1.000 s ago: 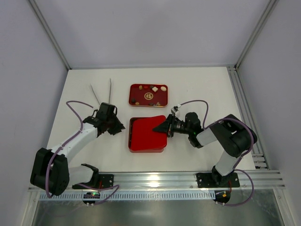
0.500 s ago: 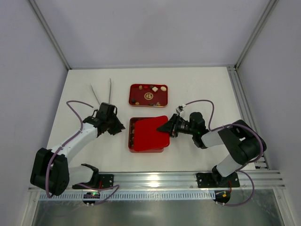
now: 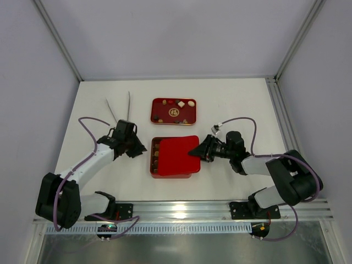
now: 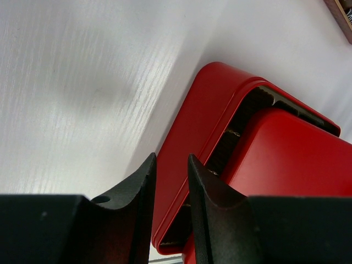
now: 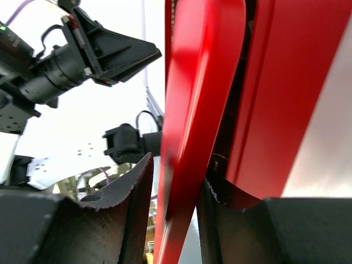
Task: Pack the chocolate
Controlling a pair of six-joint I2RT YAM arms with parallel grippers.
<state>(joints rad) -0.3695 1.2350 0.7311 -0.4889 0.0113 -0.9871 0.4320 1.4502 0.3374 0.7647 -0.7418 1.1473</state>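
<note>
The chocolate [image 3: 180, 103] is a few tiny brown, tan and white bits. You can see them only from the top view, lying in the small red tray [image 3: 153, 110] at the far side of the table [image 3: 236, 99]. Neither wrist view shows them.

Just in front of the tray sits the red box [image 3: 170, 175]. The red lid [image 3: 176, 154] lies over it but is pushed to the right, so a strip of brown cups shows along the box's left side. You cannot tell if any chocolate is in those cups.

Your right end effector [image 3: 196, 150] is at the lid's right edge. From the top you cannot see its grip. The right wrist view shows it plainly: the two dark fingers [image 5: 137, 187] squeeze the thin red edge of the lid between them.

Your left end effector [image 3: 135, 148] is just beside the left side of the box. The left wrist view shows its fingers close together with only a thin gap and nothing in it. That view also shows the dark slot where the lid sits off the box's edge.

Two thin sticks [image 3: 128, 105] lie on the table, left of the tray.
</note>
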